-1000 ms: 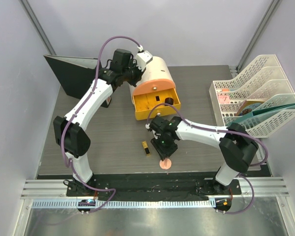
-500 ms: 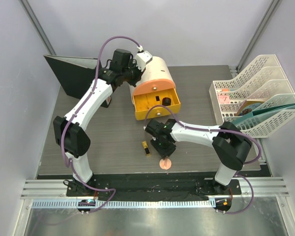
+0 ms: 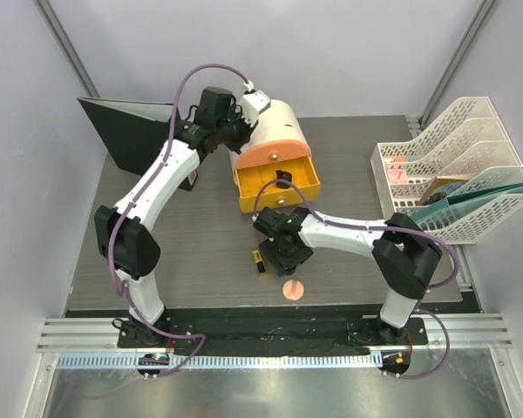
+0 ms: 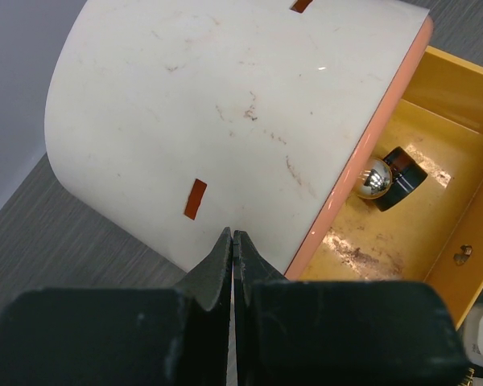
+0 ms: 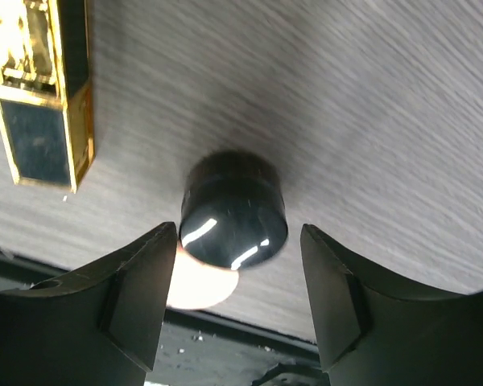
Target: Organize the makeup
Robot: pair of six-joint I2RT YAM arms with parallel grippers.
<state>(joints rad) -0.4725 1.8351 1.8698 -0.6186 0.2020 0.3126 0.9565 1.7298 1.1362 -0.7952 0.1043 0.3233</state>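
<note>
Right gripper (image 5: pixel 237 240) jaws apart, straddling the small black jar (image 5: pixel 233 211) upright on the table (image 5: pixel 386 96) near the lipstick (image 5: pixel 40 104); best to centre, sink lower, and close gently on its round sides lest it squirt out; left gripper (image 4: pixel 232 245) pinched together by the cream box (image 4: pixel 225 104).

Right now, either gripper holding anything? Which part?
Nothing held. On the right gripper the jaws stand open either side of the small black jar, gaps showing; left gripper jaws shut on nothing.
</note>
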